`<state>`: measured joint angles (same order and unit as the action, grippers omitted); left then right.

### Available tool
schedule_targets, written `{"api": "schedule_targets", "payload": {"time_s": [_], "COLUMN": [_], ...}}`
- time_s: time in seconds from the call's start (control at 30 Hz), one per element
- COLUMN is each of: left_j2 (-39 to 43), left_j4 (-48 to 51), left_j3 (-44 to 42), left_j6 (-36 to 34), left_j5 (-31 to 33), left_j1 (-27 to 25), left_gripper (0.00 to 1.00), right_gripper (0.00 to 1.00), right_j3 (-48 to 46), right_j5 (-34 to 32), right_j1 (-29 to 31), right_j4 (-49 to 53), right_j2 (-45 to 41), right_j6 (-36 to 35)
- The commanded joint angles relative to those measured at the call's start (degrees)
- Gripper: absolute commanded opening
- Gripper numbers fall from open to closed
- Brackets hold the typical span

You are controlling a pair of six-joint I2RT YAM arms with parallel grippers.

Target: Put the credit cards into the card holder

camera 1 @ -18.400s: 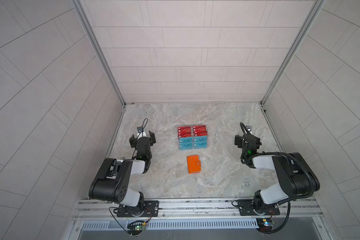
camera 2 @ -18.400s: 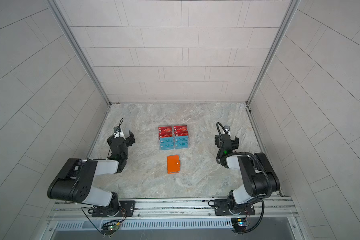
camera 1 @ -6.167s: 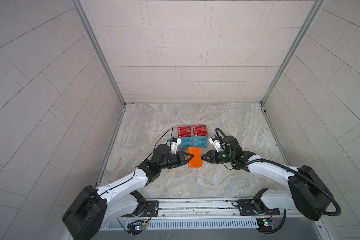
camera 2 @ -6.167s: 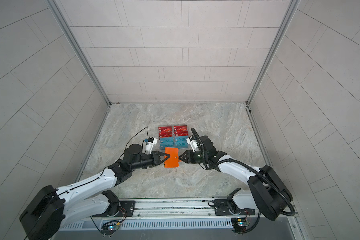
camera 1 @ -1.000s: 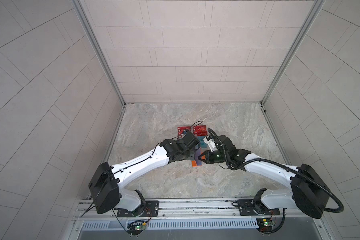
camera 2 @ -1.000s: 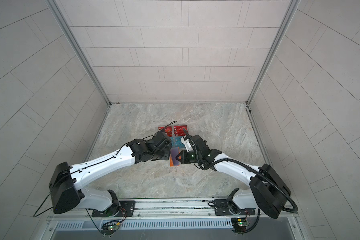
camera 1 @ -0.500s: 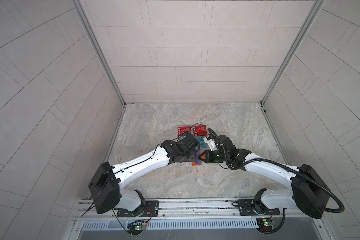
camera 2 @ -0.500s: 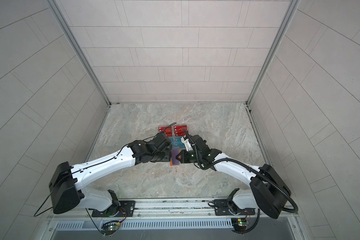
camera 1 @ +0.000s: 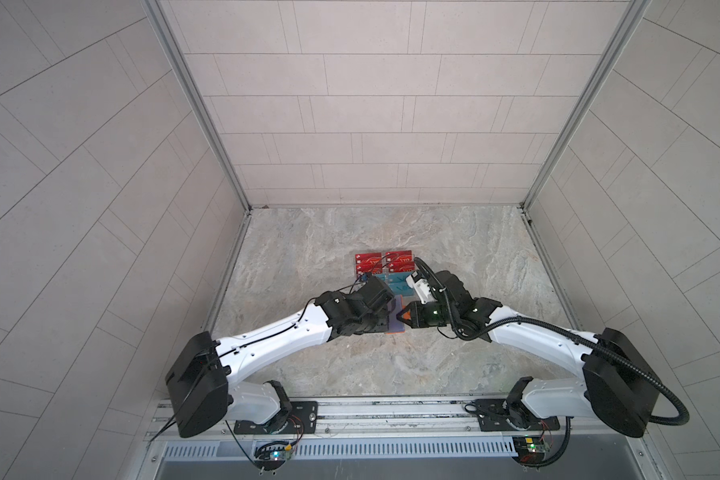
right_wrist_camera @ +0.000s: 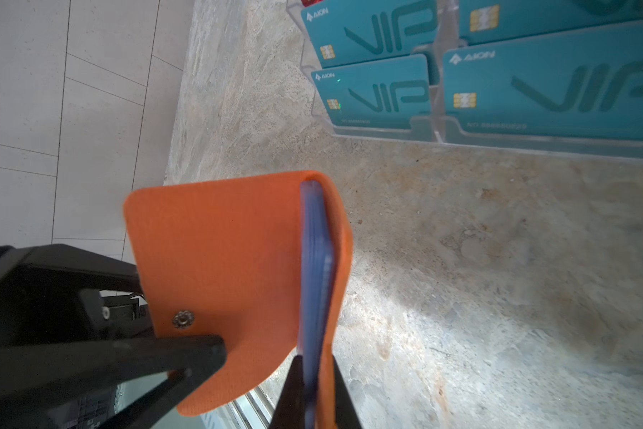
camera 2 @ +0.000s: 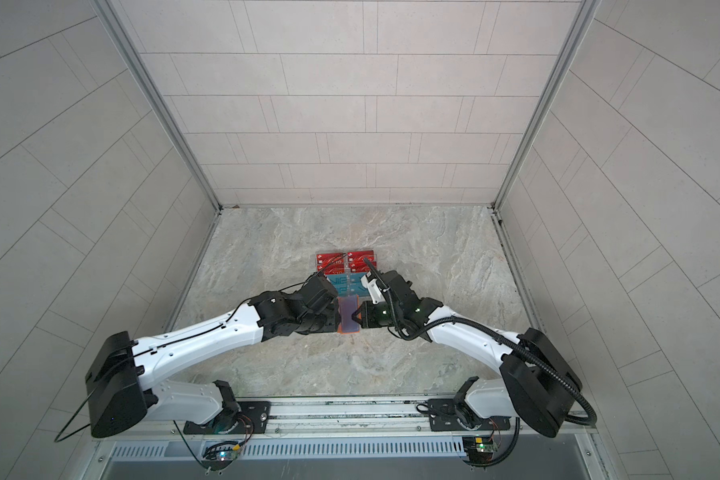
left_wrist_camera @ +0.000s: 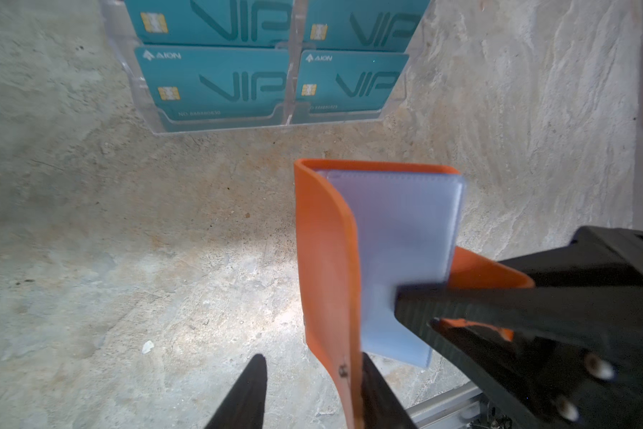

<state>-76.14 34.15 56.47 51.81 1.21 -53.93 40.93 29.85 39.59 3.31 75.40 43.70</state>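
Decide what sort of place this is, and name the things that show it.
Probably a lab robot test cell: tiled wall panels box in a stone-look tabletop, and a left arm and right arm are bolted to a metal rail at its front edge.

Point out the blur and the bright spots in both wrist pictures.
Left wrist view: the right claw and the clear sleeves of the card holder look soft, the teal credit cards crisper; a bright patch on the marble tabletop. Right wrist view: a similar patch beside the card holder; the left claw is dark and blurred.
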Motion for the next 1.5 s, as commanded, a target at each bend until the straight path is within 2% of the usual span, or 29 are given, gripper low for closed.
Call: {"api": "schedule_targets", "payload": {"time_s": [0.0, 0.07, 0.13, 0.4, 0.6, 0.63, 0.77, 0.9, 0.97, 1.1, 1.23, 1.47], "left_j2": [1.57, 2.25, 2.64, 4.60, 7.06, 6.78, 3.85, 1.59, 0.73, -1.16, -2.41, -3.12], "left_j4": [1.25, -0.53, -2.63, -3.08, -4.82, -4.65, -4.84, -8.57, -11.27, -13.03, -14.20, -13.34], "left_j3": [-0.69, -1.80, -3.12, -5.73, -7.37, -7.25, -6.74, -8.36, -9.56, -10.78, -11.32, -13.49], "left_j6": [-0.90, -0.77, -0.66, -3.78, -8.83, -9.60, -12.74, -11.44, -10.33, -10.40, -11.81, -13.92], "left_j5": [1.47, 0.36, -1.51, -5.38, -13.45, -14.78, -20.92, -23.61, -25.37, -27.22, -29.21, -28.55], "left_j1": [-0.08, 0.06, 0.64, 3.89, 8.28, 8.50, 8.67, 8.68, 8.67, 8.69, 8.67, 10.79], "left_gripper": [0.34, 0.22, 0.14, 0.00, 0.00, 0.00, 0.00, 0.00, 0.00, 0.00, 0.01, 0.01], "right_gripper": [0.00, 0.00, 0.00, 0.00, 0.00, 0.02, 0.25, 0.43, 0.47, 0.46, 0.36, 0.25], "right_j3": [0.55, 0.21, -0.06, -1.27, -3.88, -4.22, -4.89, -4.55, -4.62, -4.81, -2.88, -1.09], "right_j5": [-0.90, -0.85, -0.38, 0.46, 1.07, 1.05, 1.05, -1.99, -4.58, -4.97, -5.48, -6.23], "right_j1": [0.31, 0.31, 0.32, -0.19, -1.75, -1.85, -2.30, -2.29, -2.40, -2.69, -1.86, 2.18], "right_j4": [0.00, -0.57, -1.29, -2.63, -2.93, -2.74, -0.46, 6.05, 9.38, 9.47, 9.28, 5.09], "right_j2": [-1.23, -1.30, -1.44, -1.78, -0.71, -0.62, -1.68, -4.80, -6.38, -7.72, -6.89, -0.87], "right_j6": [-0.49, -0.05, 0.40, 1.80, 3.49, 3.49, 2.84, -0.04, -1.75, -1.74, -1.07, -0.05]}}
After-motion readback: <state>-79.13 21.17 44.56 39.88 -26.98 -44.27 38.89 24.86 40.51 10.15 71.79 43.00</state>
